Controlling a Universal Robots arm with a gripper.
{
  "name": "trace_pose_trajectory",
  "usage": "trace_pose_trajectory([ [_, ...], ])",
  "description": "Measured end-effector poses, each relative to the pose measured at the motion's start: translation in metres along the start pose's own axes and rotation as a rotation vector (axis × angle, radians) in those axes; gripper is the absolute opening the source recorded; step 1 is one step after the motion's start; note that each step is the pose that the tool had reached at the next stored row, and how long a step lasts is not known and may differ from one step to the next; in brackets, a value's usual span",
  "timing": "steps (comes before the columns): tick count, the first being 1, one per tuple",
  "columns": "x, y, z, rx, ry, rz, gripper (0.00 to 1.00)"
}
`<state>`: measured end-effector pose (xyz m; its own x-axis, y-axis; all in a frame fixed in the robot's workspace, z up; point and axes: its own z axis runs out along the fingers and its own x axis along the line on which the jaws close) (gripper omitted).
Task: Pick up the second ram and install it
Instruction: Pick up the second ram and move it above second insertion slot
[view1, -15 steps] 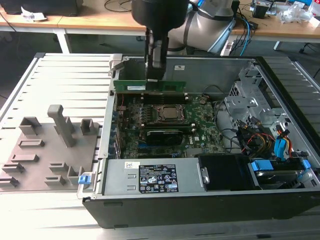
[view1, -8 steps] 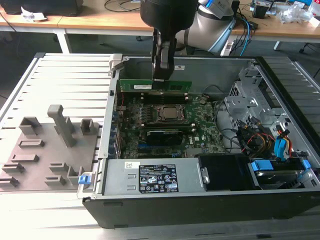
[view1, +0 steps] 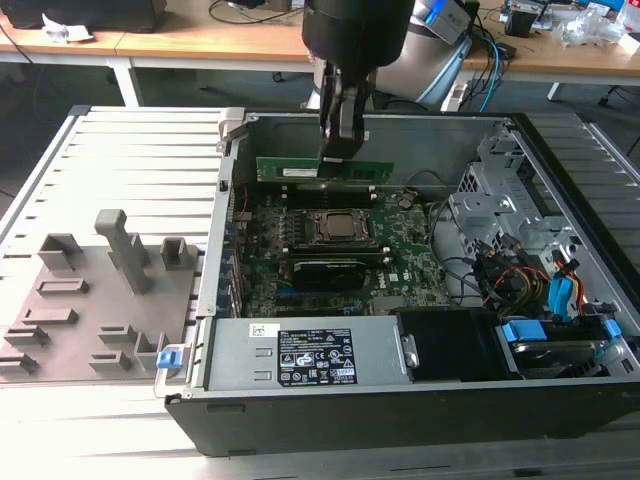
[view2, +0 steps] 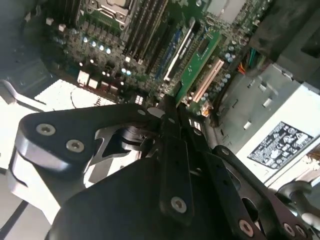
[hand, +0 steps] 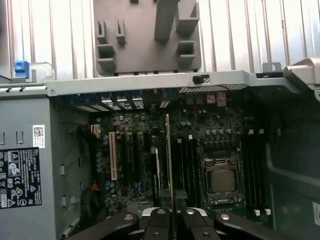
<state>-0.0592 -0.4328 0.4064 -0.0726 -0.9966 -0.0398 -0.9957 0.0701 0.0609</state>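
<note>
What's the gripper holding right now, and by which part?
The thin green circuit-board ram stick, pinched by the fingers at mid-length of its upper edge.

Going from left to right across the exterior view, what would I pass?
First the grey moulded tray → blue clip → green ram stick, pinched in the hand → metal drive cage → blue plug.

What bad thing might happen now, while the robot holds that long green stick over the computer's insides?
The thin green circuit-board stick, pinched in the black metal gripper, hangs over the green motherboard; if it misses the narrow black slots, it might jam or bend. It may also bump the silver square processor socket beside those slots and scratch it.
</note>
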Motion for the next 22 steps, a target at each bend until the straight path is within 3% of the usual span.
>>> trace_pose_trajectory([
  [3, -0.0087, -0.0119, 0.0039, -0.0042, 0.0003, 0.000, 0.14],
  [22, -0.0374, -0.0678, 0.0209, -0.0208, 0.0015, 0.001, 0.14],
])
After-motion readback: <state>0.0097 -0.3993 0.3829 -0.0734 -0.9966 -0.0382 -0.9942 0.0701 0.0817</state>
